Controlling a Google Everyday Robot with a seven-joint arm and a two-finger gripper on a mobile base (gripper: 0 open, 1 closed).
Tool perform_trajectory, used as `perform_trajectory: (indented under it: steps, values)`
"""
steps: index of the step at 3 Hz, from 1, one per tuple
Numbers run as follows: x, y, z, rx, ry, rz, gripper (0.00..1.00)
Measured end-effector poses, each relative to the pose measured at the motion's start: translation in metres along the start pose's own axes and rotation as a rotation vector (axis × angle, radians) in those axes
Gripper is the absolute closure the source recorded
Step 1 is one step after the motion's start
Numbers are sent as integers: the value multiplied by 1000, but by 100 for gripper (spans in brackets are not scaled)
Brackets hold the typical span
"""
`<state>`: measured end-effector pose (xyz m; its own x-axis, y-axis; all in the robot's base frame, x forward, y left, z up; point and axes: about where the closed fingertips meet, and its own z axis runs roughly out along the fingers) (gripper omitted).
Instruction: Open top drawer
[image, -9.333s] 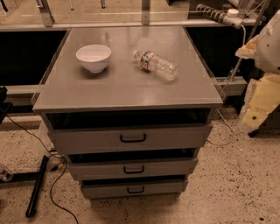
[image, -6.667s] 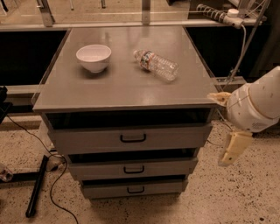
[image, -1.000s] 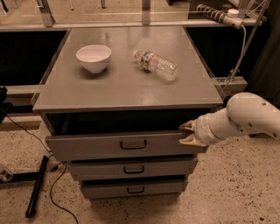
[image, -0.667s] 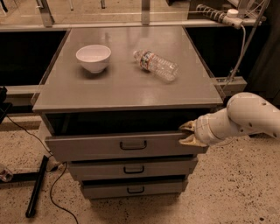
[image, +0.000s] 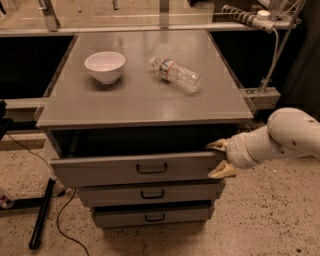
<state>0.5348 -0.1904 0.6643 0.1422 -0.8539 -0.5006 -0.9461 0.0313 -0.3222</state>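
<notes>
Since the earliest view, the white arm has swung in from the right, and the top drawer has slid a little way out from under the table's front edge. The pincer sits below the front right corner of the table. Its two tan fingers are spread, one above and one below the right end of the drawer front. This is probably so it can drag the drawer outward from its end instead of by the small black handle. The gap showing inside the drawer is too dark to show any contents. A white bowl stands near the back left corner and looks empty. A clear bottle lies on its side toward the back right. Two narrower drawers below stay shut.
</notes>
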Motion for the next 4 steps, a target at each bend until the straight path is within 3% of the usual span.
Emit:
perform_trajectory:
  steps: [1,2,4]
  values:
    - [-2,-1,-1,0,0,0,14]
    - [17,29,-6,-12,-79,55,37]
    - [8,24,-18,-13,-82,57,84]
